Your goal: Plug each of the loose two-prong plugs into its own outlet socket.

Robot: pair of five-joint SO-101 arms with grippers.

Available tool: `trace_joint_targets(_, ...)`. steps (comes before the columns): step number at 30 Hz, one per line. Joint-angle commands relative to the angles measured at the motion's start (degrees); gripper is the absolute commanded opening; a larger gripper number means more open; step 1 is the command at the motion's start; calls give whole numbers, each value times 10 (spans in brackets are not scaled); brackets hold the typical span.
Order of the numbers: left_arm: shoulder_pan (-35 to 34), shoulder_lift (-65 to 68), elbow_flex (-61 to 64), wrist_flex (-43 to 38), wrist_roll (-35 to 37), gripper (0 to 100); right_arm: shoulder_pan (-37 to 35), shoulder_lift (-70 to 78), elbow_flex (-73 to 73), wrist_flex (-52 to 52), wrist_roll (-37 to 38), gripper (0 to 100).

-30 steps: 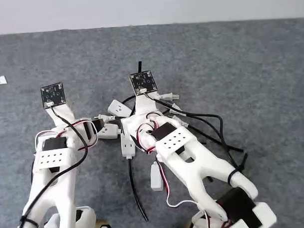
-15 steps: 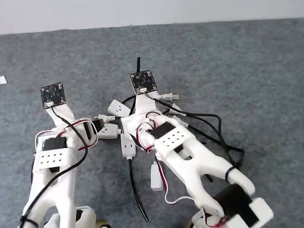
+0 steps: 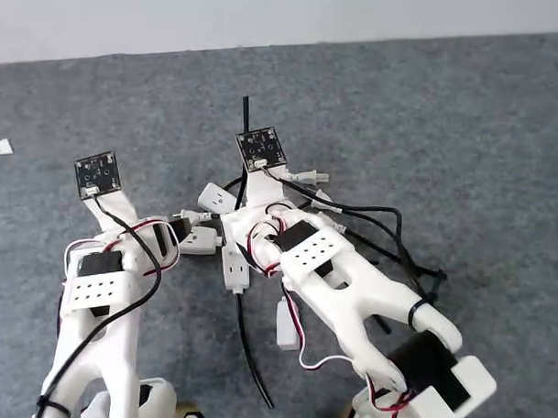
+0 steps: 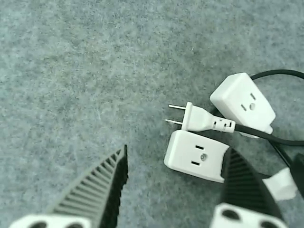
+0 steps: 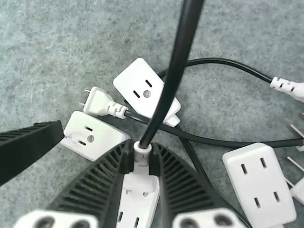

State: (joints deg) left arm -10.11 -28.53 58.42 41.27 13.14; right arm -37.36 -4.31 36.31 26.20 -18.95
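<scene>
My right gripper [image 5: 141, 154] is shut on a white plug [image 5: 141, 148] whose black cord [image 5: 176, 66] rises stiffly away from it. The plug sits over a white socket strip [image 5: 137, 199]; I cannot tell if its prongs are in. From above, the right gripper [image 3: 232, 231] is over that strip [image 3: 233, 266]. My left gripper [image 4: 178, 152] hangs open just above a white socket [image 4: 195, 156], one finger on either side. A loose white two-prong plug [image 4: 197, 118] on a black cord lies beside it, next to another socket [image 4: 243, 102].
A larger multi-outlet block [image 5: 261, 183] and another white plug [image 5: 287, 85] lie among tangled black cords [image 3: 390, 233] under the right arm. One more white socket [image 3: 286, 323] lies nearer the arm bases. Grey carpet [image 3: 459, 120] stretches open beyond.
The right arm has shifted slightly left and forward, and the free end of the black cord it holds has swung farther up the table. The left arm has not moved.
</scene>
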Motion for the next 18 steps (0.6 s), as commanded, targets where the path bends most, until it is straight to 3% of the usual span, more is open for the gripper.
trace_joint_targets(1,-2,-12,-2,-3,-3,298,0,-49,13,1,-3,8)
trace_joint_targets(12,-2,-11,-1,0,-3,298,-26,-88,94,-2,53,8)
trace_joint_targets(18,23,-11,-9,42,-4,298,-28,-142,128,-19,56,8)
